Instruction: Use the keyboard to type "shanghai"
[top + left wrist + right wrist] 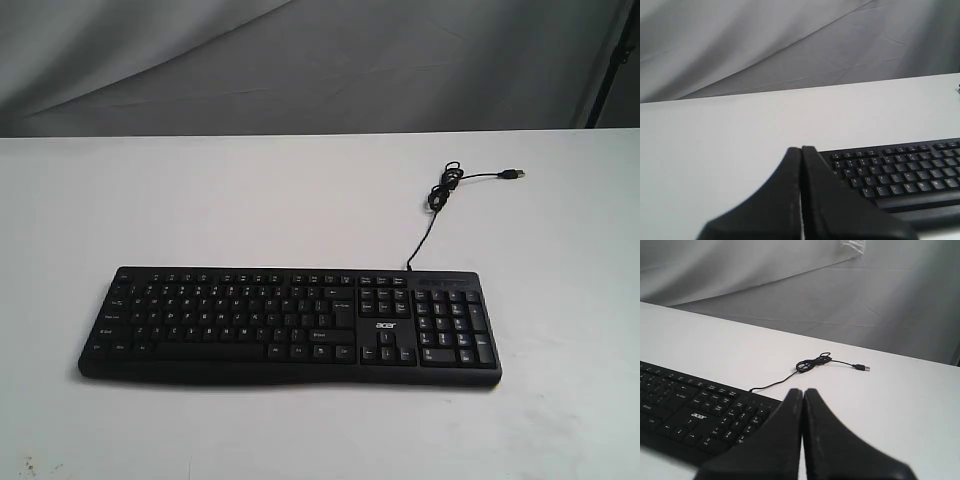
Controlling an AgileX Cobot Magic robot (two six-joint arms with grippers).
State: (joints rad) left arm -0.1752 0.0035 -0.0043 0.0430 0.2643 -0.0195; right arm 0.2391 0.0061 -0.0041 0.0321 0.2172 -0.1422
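Observation:
The black keyboard [290, 325] lies flat on the white table, number pad to the right, with a small acer logo. Its thin black USB cable [440, 190] runs back from the far edge and through a loose coil to its plug. Neither arm shows in the exterior view. In the left wrist view my left gripper [801, 149] is shut with nothing in it, held short of the keyboard's [900, 172] letter-key end. In the right wrist view my right gripper [803, 391] is shut and empty too, near the keyboard's [695, 412] number-pad end, with the cable [812, 362] lying beyond it.
The white table [200, 200] carries only the keyboard and its cable. A grey cloth backdrop [300, 60] hangs behind the far edge. A dark stand [612, 60] rises at the back right.

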